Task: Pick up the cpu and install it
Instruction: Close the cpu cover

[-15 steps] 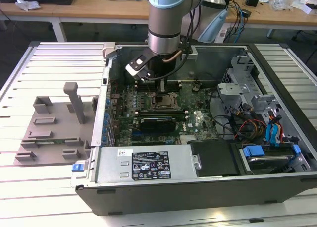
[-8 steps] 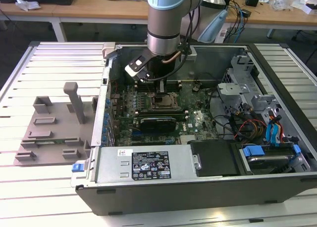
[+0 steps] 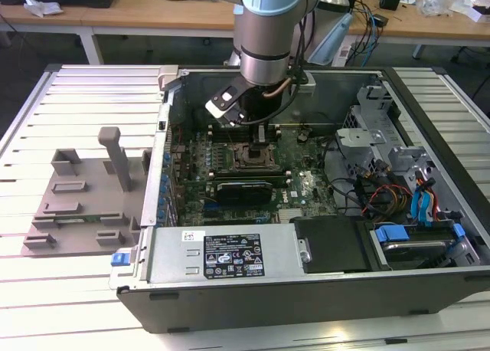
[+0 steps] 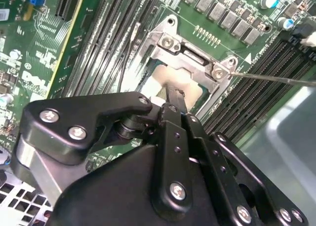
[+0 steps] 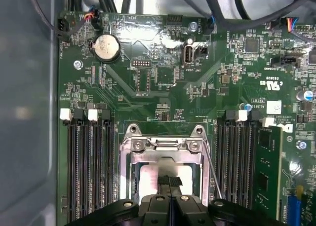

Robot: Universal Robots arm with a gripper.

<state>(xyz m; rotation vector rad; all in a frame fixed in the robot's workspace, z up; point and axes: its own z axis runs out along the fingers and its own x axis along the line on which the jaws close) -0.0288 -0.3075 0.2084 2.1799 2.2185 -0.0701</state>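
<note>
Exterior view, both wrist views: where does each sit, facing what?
Exterior view: off the arm, looks down into the open computer case; arm, end effector show.
First wrist view: on the wrist, squarely facing the motherboard; end effector shows.
Second wrist view: on the wrist, slanted; end effector shows.
Both wrist views share the cpu and socket.

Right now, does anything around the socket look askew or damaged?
Nothing stands out. The cpu lines up square within the socket frame, with the tool over its middle. The lever sticks out, unlatched.
</note>
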